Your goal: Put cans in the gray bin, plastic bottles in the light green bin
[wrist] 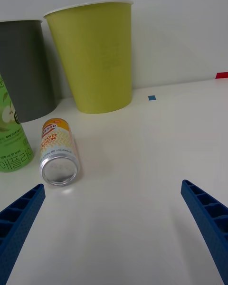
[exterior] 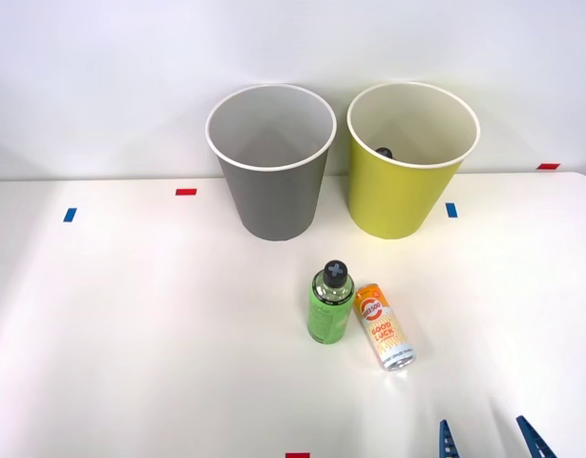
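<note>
The right gripper (exterior: 493, 439) hangs low over the table (exterior: 131, 334) with its blue ribbed fingers (wrist: 19, 218) spread wide and nothing between them, so the step in hand looks like the approach to a first pick. Ahead of it and to its left stands the plastic bottle (exterior: 330, 303), upright with its black cap on. Just right of that, touching or nearly so, the can (exterior: 384, 325) lies on its side with one silver end toward the fingers, the nearest thing to them.

The next move probably calls for shifting left and forward until the fingers straddle the can without knocking the bottle.

Farther ahead, the gray bin (exterior: 271, 181) shows a pale, bare inside. To its right, the light green bin (exterior: 408, 181) holds a small dark object, too little of it visible to name.
</note>
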### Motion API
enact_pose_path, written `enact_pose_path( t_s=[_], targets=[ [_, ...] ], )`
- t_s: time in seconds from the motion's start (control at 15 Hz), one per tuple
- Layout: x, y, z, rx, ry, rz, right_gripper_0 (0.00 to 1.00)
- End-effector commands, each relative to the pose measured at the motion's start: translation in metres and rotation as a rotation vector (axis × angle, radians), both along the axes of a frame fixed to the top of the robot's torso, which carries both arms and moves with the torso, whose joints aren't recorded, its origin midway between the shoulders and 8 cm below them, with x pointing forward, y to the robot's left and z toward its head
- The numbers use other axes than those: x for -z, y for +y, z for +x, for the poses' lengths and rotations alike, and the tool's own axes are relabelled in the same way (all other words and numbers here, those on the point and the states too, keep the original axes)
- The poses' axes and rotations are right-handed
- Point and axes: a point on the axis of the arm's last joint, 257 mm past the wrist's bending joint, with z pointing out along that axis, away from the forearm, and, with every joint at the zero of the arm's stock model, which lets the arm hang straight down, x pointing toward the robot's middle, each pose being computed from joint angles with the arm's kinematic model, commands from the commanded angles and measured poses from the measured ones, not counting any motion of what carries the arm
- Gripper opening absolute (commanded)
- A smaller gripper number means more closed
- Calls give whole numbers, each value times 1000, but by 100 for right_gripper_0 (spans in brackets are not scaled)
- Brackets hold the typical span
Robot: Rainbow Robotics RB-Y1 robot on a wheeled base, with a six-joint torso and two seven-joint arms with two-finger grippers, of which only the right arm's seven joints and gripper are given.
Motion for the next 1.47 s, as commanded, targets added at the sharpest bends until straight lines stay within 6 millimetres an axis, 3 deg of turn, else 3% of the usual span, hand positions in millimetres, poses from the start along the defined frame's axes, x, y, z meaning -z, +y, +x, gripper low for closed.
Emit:
enact_pose_path(
  t_s=[0.07,1.47],
  targets=[
    [0,0,0,0,0,0,100],
    [0,0,0,0,0,0,100]
  ],
)
